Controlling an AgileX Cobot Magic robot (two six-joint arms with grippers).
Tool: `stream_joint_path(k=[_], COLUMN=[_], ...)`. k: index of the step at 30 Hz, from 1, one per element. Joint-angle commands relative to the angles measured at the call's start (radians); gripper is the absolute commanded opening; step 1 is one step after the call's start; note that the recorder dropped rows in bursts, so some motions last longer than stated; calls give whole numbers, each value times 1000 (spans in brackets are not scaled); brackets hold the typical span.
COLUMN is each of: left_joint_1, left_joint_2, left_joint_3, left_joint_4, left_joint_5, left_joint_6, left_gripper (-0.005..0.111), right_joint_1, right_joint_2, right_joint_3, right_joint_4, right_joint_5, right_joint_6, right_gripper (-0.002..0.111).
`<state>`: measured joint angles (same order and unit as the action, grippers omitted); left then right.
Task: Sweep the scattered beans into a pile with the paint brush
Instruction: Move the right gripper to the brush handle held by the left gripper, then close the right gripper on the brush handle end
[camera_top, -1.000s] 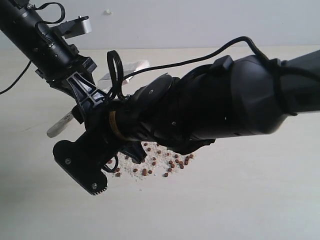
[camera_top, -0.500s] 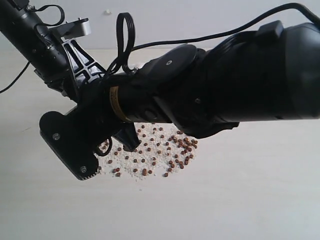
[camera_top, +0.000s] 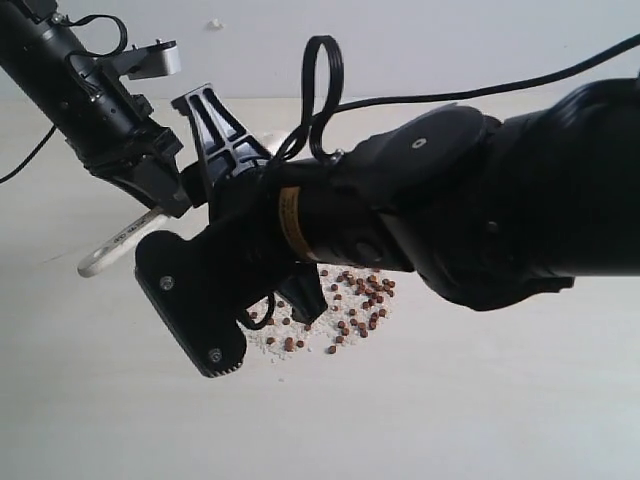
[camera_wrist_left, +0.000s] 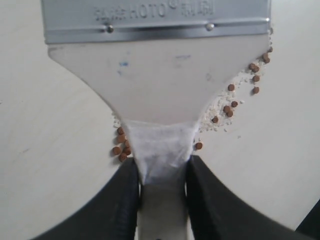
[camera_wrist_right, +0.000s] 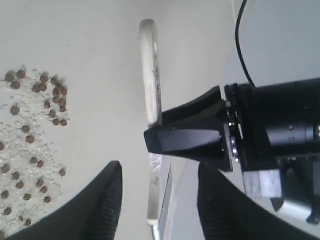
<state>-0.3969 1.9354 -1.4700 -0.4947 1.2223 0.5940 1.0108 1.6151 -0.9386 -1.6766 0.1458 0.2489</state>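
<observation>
The paint brush (camera_wrist_left: 159, 85) has a pale wooden handle and a silver band (camera_wrist_left: 156, 20). My left gripper (camera_wrist_left: 162, 162) is shut on the narrow part of the handle. Reddish-brown beans (camera_wrist_left: 230, 102) with whitish crumbs lie on both sides of the brush. In the exterior view the left gripper (camera_top: 160, 185) is at the upper left. The handle's end (camera_top: 100, 262) sticks out below it. More beans (camera_top: 355, 300) show under the right arm. My right gripper (camera_wrist_right: 159, 165) is open and holds nothing. The brush handle (camera_wrist_right: 150, 75) lies beyond its fingers.
The pale table (camera_top: 480, 400) runs back to a grey wall. The bulky right arm (camera_top: 450, 220) and its cable loop (camera_top: 322, 80) cross the middle of the exterior view and hide the brush head and much of the bean patch.
The right arm has swung: its gripper first went up and left, uncovering more beans, then back right over them. The left gripper still grips the brush in about the same place.
</observation>
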Motion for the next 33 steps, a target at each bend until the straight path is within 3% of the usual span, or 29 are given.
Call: stream_joint_path(k=[1,6,12,20,22,27,33], left_joint_1=[5,1,-1,-1,-3,-18,-26], left_joint_2=[-7,-24,-92,-137,-137,-141,-145], left_joint_3=[2,2,22,27,27,29,31], left_joint_4=[-7,-17,-17,11,11,0,-27], left_joint_5=[-1,-1,-1,-1,-1,-1,-1], left_joint_6=[8,8,44,46,30,26,26], left_gripper=[0,0,0,0,0,0,0], right_joint_1=[2,-16,-121,-173,-173,-198,-205], right_joint_2=[-34,-34,-34,-34,-29,-12,24], right_joint_3=[14,14,14,8,0,-44,-84], right_joint_4=[48,59,59,-29,-53,-68,-68], right_joint_5=[104,161,120,-146,-146,-157,-160], right_joint_6=[46,73,78,68,68,68,68], right_gripper=[45,45,45,45,48,67,67])
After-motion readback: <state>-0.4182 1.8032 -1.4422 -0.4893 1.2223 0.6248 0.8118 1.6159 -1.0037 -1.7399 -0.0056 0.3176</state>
